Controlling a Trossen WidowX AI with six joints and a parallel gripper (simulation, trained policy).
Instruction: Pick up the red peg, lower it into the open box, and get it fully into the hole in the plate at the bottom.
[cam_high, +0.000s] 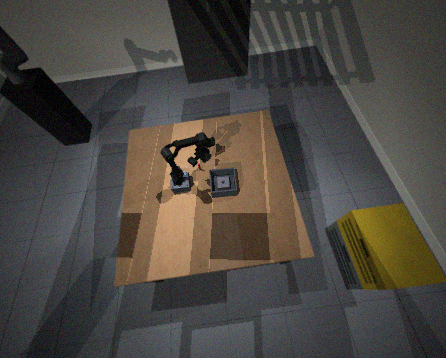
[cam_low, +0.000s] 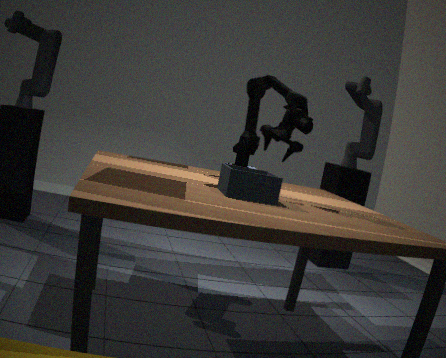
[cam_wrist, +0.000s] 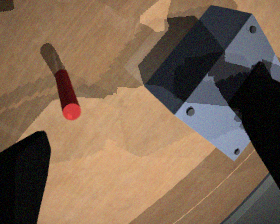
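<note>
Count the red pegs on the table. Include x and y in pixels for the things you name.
1. The red peg (cam_high: 199, 166) (cam_wrist: 67, 92) stands on the wooden table (cam_high: 240, 235) (cam_low: 250, 227) (cam_wrist: 125, 125), outside the open box (cam_high: 215, 192) (cam_low: 250, 184). The exterior view does not show it; the arm could hide another in the top view.

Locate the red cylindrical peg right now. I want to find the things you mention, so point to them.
In the top view, the red cylindrical peg (cam_high: 199, 166) (cam_wrist: 67, 93) is on the wooden table (cam_high: 240, 200), between the arm's base and the open grey box (cam_high: 234, 183).

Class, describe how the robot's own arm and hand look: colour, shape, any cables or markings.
The arm is black, built of slim links with thick, rounded joints. Its hand is dark too, with two separate fingers that taper towards their tips. No cables or markings can be made out in this dim light.
</note>
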